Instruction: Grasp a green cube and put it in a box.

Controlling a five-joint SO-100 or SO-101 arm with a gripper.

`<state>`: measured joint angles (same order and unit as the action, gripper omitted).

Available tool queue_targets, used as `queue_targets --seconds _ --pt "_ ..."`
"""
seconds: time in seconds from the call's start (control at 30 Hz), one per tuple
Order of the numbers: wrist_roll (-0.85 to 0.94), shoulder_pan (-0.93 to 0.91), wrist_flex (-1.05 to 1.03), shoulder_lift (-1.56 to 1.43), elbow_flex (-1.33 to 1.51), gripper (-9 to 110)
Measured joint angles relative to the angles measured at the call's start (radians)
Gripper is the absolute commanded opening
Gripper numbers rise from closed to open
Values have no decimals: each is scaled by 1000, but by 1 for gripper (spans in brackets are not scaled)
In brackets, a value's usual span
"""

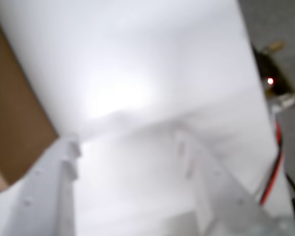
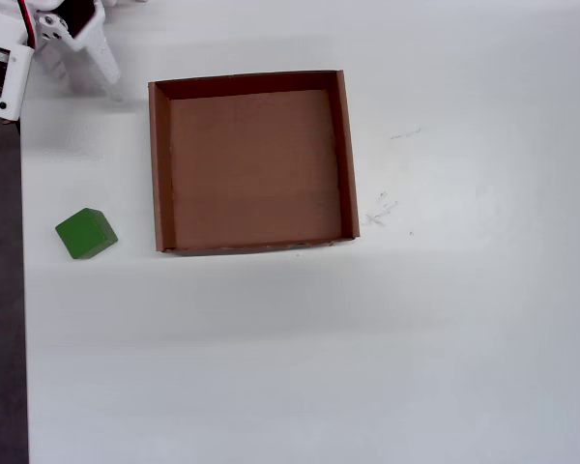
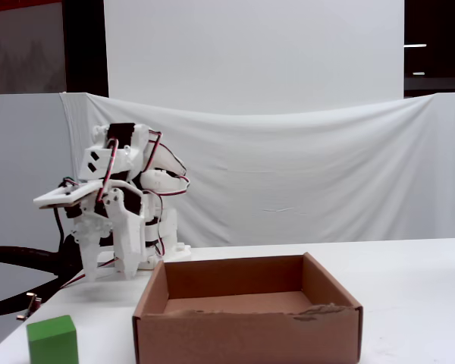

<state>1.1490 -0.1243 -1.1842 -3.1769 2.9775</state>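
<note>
On the counter (image 2: 367, 367), overhead view: green cube (image 2: 86, 234) sits at 9 o'clock, just beside the empty box (image 2: 159, 164) | pincer (image 2: 89, 60) up at 11 o'clock (open or closed, can't tell) | nothing done yet, grab and drop both left

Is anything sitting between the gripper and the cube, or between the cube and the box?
Nothing visible. In the overhead view bare table lies between the gripper and the green cube. Between cube and box only the box's own low left wall has to be cleared.
</note>
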Motion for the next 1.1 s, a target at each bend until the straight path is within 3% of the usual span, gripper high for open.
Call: queue_targets --seconds 0.27,0.63,0.93,1.1 --pt "-3 2 69 26 -3 27" --pt "14 -2 204 354 -193 26" --pt "43 -20 348 830 -491 26" --pt "201 -3 419 1086 -663 26"
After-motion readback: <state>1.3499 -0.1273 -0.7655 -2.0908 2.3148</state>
